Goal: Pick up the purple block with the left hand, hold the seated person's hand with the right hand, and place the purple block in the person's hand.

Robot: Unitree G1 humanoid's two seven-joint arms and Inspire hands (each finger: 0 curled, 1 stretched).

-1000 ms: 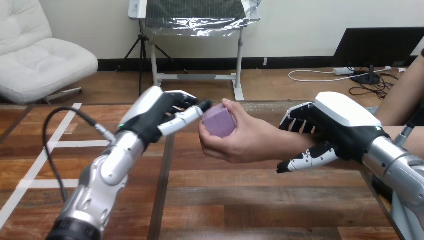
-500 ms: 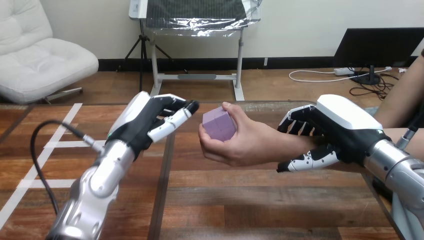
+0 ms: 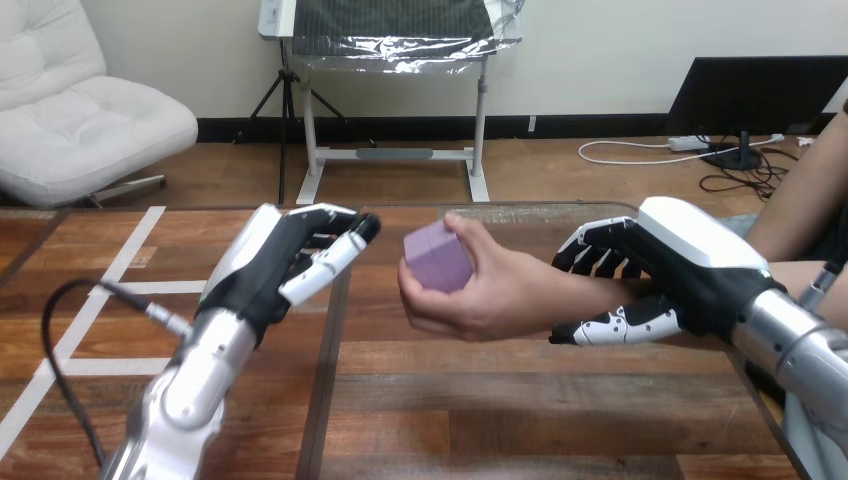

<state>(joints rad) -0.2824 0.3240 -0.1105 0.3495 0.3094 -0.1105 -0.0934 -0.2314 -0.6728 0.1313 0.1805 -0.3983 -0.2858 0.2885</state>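
Purple block (image 3: 437,258) in person's hand (image 3: 485,295), above table (image 3: 520,405)

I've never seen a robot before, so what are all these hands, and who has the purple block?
The picture comes from a camera on the robot's head, looking down over a wooden table. The black-and-white machine hands are the robot's own. Its left hand is open, beside the purple block but not touching it. The soft hand in the middle is a person's hand, and it holds the block above the table. The robot's right hand is partly open beside that person's forearm.
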